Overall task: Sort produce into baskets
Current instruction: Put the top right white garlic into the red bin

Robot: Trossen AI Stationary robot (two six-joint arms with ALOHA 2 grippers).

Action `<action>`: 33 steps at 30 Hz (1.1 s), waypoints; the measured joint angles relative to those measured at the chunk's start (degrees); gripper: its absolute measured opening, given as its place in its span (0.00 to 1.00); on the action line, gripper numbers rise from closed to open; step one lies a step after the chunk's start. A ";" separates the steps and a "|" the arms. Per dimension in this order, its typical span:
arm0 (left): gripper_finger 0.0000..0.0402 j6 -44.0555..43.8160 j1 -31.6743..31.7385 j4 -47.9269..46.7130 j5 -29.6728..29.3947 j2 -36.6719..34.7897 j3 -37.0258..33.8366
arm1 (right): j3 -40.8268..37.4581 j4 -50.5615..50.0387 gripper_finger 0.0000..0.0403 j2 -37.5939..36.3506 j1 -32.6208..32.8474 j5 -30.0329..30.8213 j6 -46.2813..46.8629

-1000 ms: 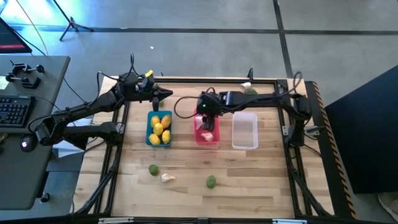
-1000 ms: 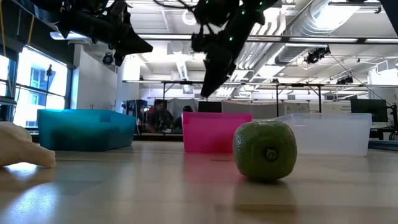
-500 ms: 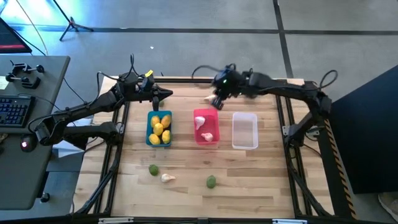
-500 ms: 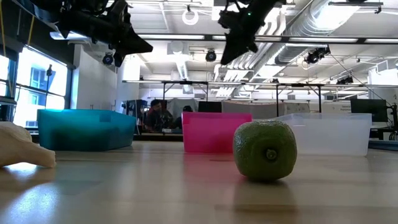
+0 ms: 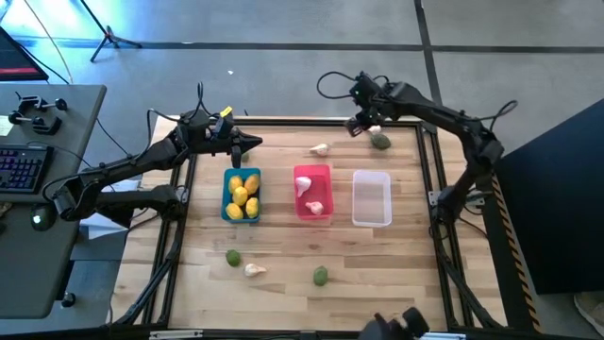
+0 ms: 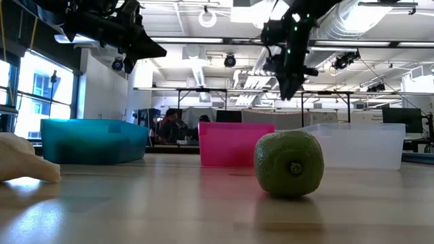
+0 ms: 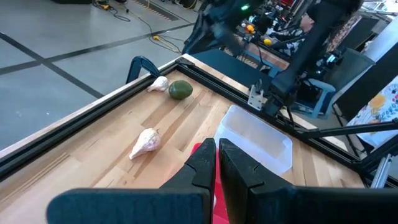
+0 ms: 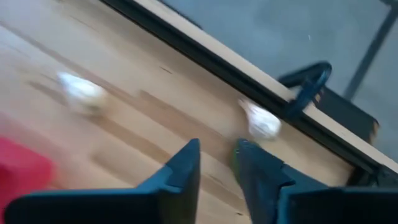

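Note:
The blue basket holds several yellow lemons. The pink basket holds two white garlic bulbs. The white basket holds nothing. Loose produce lies on the table: a garlic behind the pink basket, a garlic and a green fruit at the far right corner, and two green fruits and a garlic near the front. My right gripper is open and empty above the far right corner, by the garlic. My left gripper is shut and empty, raised behind the blue basket.
A black frame rail runs round the wooden table. In the low view the green fruit and the garlic lie close to the camera, in front of the baskets. A desk with a keyboard stands off the table's left side.
My right gripper has left the space above the pink basket, risen, and swung toward the table's far right corner, turning as it went. It is now beside the garlic and green fruit there. The produce and baskets have not moved.

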 joint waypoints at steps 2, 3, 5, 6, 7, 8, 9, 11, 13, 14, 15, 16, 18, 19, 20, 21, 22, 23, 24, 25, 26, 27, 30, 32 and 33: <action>0.02 0.00 0.00 0.00 0.00 0.00 -0.02 | 0.00 -0.89 0.29 2.11 -1.97 -0.10 -1.47; 0.02 0.00 0.00 0.02 0.00 0.00 -0.02 | 0.00 -1.09 0.33 3.29 -2.80 -0.12 -1.96; 0.02 -0.02 0.00 -0.01 0.00 0.00 -0.01 | -0.02 -1.14 0.40 5.77 -4.24 -0.19 -2.95; 0.02 -0.04 0.00 0.01 0.00 0.00 -0.01 | -0.02 -1.12 0.44 6.94 -4.88 -0.15 -3.13; 0.02 -0.09 0.00 -0.02 0.00 0.00 0.00 | -0.02 -1.09 0.48 8.16 -5.40 0.10 -3.26; 0.02 -0.12 0.00 0.00 0.00 0.00 0.00 | -0.02 -1.03 0.51 9.28 -5.90 0.72 -3.27; 0.02 -0.24 0.00 -0.01 0.00 0.00 0.00 | -0.03 -0.94 0.54 10.45 -6.37 1.56 -3.25; 0.02 -0.59 0.00 0.00 0.00 0.00 0.00 | -0.04 -0.81 0.59 12.39 -7.29 3.04 -3.22; 0.02 -0.62 0.00 0.00 0.00 0.00 0.00 | -0.04 -0.08 0.62 14.03 -8.29 3.45 -3.26; 0.02 -0.75 0.00 0.00 0.02 0.00 0.00 | -0.04 0.46 0.63 14.85 -8.79 3.46 -3.27; 0.02 -1.00 0.00 0.01 0.20 0.00 0.00 | -0.04 1.04 0.63 15.57 -9.36 3.41 -3.28; 0.02 -1.05 0.00 0.00 0.51 0.00 0.00 | -0.04 1.41 0.63 16.25 -9.84 3.38 -3.25; 0.02 -1.07 -0.01 0.00 0.73 0.00 0.00 | -0.04 2.15 0.64 17.07 -10.86 3.21 -3.35; 0.02 -1.07 0.00 0.00 0.76 0.00 0.00 | -0.04 2.41 0.64 17.42 -11.27 3.17 -3.41; 0.02 -1.07 0.00 0.00 0.76 0.00 0.00 | -0.04 2.52 0.63 17.75 -11.71 3.12 -3.42; 0.02 -1.05 0.00 0.00 0.76 0.00 0.00 | -0.04 2.68 0.63 18.08 -12.11 3.08 -3.67; 0.02 -1.05 0.00 0.00 0.76 0.00 0.00 | -0.04 3.02 0.63 18.32 -12.46 2.87 -4.22; 0.02 -1.05 0.00 0.00 0.76 0.00 0.00 | -0.04 3.37 0.63 18.52 -12.79 2.58 -4.73; 0.02 -1.05 0.00 0.00 0.76 0.00 0.00 | -0.04 3.68 0.63 18.73 -13.10 1.82 -5.02; 0.02 -1.05 0.00 0.00 0.79 0.00 0.00 | -0.04 3.90 0.63 18.97 -13.48 0.69 -5.41; 0.02 -1.07 0.00 0.00 0.80 0.00 0.00 | -0.04 4.01 0.63 19.33 -13.84 -0.57 -5.70; 0.02 -1.05 0.00 0.00 0.81 0.00 0.00 | -0.04 4.03 0.63 19.75 -14.10 -1.60 -5.94; 0.02 -1.05 0.00 0.00 0.83 0.00 0.00 | -0.04 4.04 0.63 20.74 -14.70 -2.76 -5.99; 0.02 -1.05 0.00 0.00 0.85 0.00 0.00 | -0.04 4.03 0.63 21.48 -14.75 -2.77 -5.99; 0.02 -1.06 0.00 -0.01 0.85 0.00 0.00 | -0.04 4.02 0.63 21.81 -14.75 -2.75 -5.99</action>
